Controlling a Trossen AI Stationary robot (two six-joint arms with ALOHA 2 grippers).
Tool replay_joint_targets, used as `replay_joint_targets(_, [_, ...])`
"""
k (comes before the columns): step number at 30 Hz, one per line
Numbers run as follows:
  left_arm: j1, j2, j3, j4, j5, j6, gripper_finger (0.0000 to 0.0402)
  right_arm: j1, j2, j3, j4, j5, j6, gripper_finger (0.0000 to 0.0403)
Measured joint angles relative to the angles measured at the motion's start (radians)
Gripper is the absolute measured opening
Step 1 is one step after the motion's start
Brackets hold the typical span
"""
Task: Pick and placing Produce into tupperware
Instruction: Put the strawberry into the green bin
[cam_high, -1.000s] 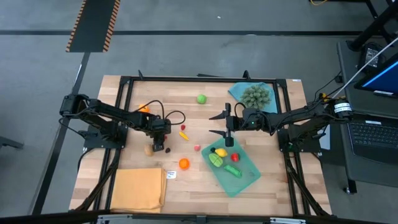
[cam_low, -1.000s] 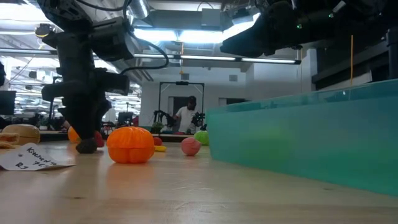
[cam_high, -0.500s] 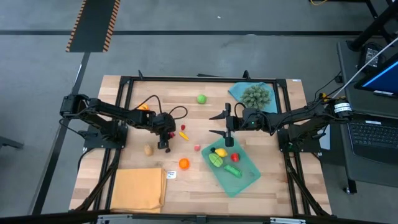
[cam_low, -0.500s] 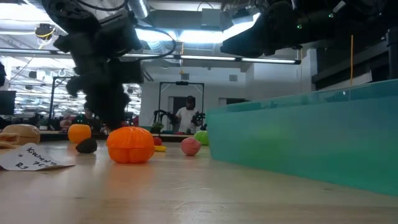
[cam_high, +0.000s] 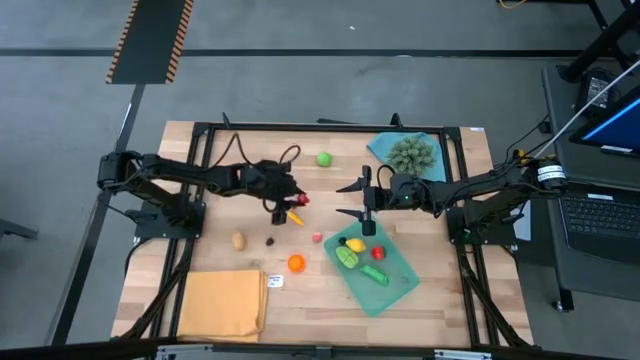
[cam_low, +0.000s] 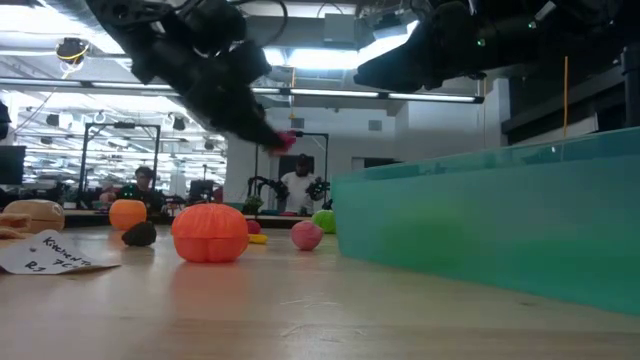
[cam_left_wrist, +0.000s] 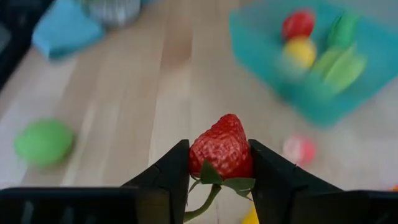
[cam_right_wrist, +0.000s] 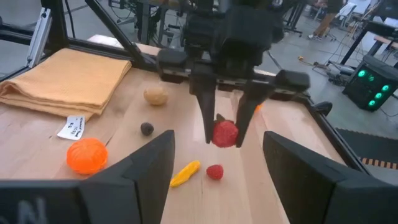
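Toy strawberry (cam_left_wrist: 221, 148): clenched by its flanks in left hand (cam_left_wrist: 219, 163), aloft at ten o'clock of tupperware (cam_high: 400, 283); likely light, rigid, slick; right hand (cam_high: 352, 198) gaping, empty.

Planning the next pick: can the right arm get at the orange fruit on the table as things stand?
Probably yes. The right gripper hangs open and empty by the tupperware, though a small pink fruit lies between it and the orange fruit. The left gripper, holding the strawberry, is off to the side.
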Motion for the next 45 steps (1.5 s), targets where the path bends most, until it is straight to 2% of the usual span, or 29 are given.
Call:
replay_joint_targets(5, [0.033,0.000,0.000,0.113,0.124,0.017,0.0127,0.000,-0.025,0.000,-0.004,0.000,0.009,0.0245])
replay_joint_targets(15, [0.034,0.000,0.000,0.260,0.154,0.027,0.0127,0.028,-0.243,0.000,-0.257,-0.002,0.050,0.0245])
replay_joint_targets(21, [0.027,0.000,0.000,0.419,0.281,0.024,0.0127,0.059,-0.350,0.000,-0.396,-0.001,0.056,0.0245])
replay_joint_targets(25, [0.004,0.000,0.000,0.477,0.283,0.024,0.0127,0.076,-0.393,-0.022,-0.395,0.000,0.054,0.0245])
replay_joint_targets(33, [-0.049,0.000,0.000,0.521,0.279,0.018,0.0127,0.087,-0.535,-0.220,-0.212,0.000,0.058,0.0245])
replay_joint_targets(41, [-0.119,0.058,0.022,0.559,0.245,0.017,0.0127,0.088,-0.625,-0.233,-0.301,-0.001,0.082,0.0245])
replay_joint_targets(45, [-0.141,0.127,0.101,0.472,0.230,0.017,0.0127,0.087,-0.624,-0.233,-0.307,-0.002,0.082,0.0245])
